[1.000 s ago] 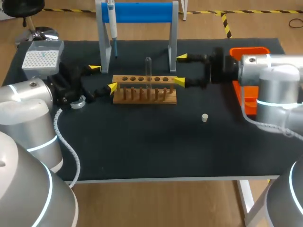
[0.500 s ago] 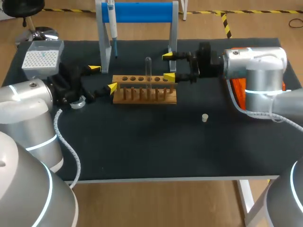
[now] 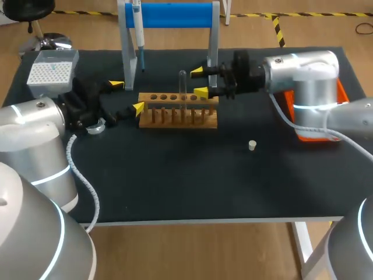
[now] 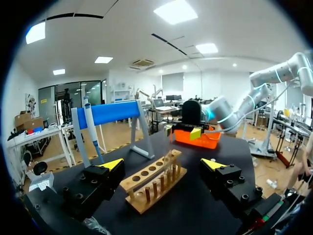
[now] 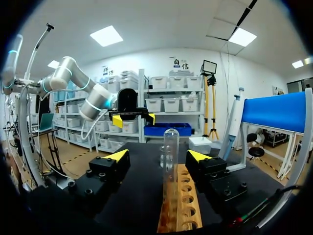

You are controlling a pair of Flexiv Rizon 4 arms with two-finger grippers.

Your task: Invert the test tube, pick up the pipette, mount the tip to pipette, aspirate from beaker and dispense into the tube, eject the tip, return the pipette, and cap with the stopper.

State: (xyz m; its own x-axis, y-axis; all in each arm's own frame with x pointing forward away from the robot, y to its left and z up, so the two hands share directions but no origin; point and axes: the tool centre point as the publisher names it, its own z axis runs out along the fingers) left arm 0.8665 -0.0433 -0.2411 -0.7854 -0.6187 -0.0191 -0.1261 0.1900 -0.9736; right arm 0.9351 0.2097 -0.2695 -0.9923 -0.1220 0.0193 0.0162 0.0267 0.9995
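My right pincer (image 3: 199, 81) is spread wide, and its yellow tips grip nothing. Just ahead of the gap and in line with it stands the test tube (image 5: 169, 147). It is upright in a wooden rack (image 5: 178, 205) with its rounded end on top, and neither finger touches the glass. The rack runs lengthwise away from this pincer, starting under its tips. To one side of the pincer, past the rack, the pipette (image 5: 234, 128) hangs on the blue stand (image 5: 276, 111). A tip box (image 5: 200, 144) sits further out, beyond the rack's far end. Behind the pincer, beside its arm, lies an orange tray (image 3: 342, 93). The small pale stopper (image 3: 252, 145) lies on the dark surface (image 3: 175, 186), well apart from the pincer, on the side away from the stand.

My left pincer (image 4: 162, 164) is likewise spread and holds nothing. It faces the rack's other end, with the rack just ahead of its gap, and looks at a slant across it toward the right pincer.
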